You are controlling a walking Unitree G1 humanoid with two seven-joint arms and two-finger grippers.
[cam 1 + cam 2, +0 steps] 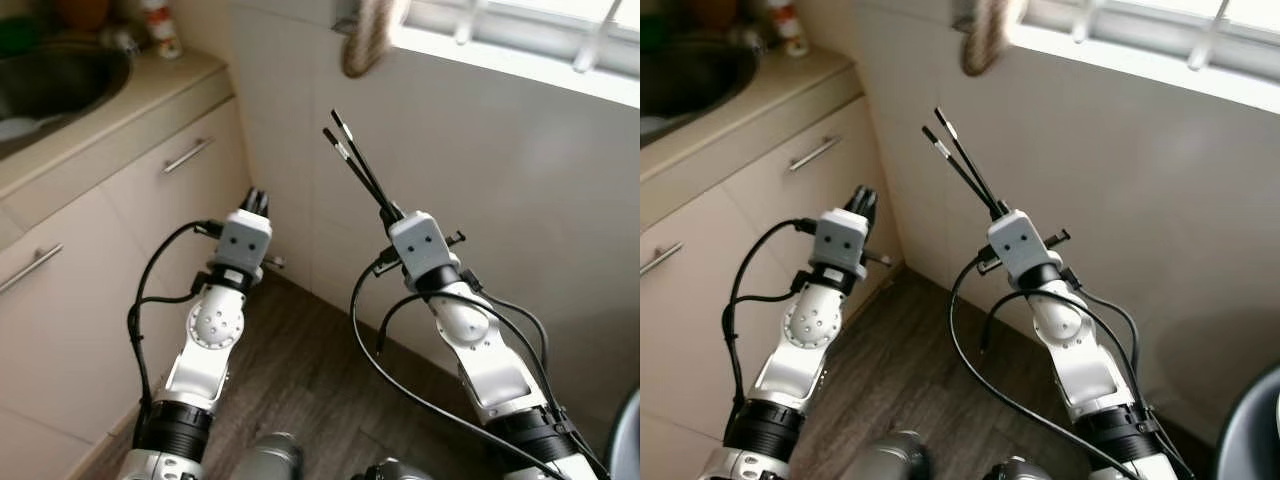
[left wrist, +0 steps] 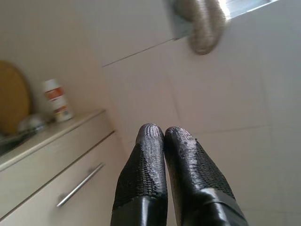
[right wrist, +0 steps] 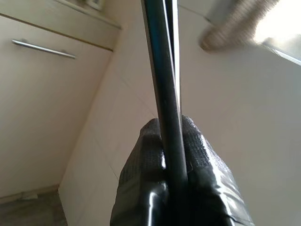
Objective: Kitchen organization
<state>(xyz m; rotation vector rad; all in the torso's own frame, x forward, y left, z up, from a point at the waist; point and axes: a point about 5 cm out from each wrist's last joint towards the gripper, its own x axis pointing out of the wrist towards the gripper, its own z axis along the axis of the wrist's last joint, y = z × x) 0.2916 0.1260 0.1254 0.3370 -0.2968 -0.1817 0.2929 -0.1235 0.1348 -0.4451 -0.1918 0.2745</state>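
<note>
Your right tool was clamped on a pair of black chopsticks, long axis slanting up toward the tiled wall. Your left tool was pressed shut, empty. The counter and its sink lay off to your left, nearer the left arm.

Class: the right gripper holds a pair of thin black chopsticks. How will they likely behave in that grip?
The thin black chopsticks look stiff and light. Held only at the base by the right gripper, their tips have splayed apart, so they may pivot. Their glossy surface suggests slipping.
</note>
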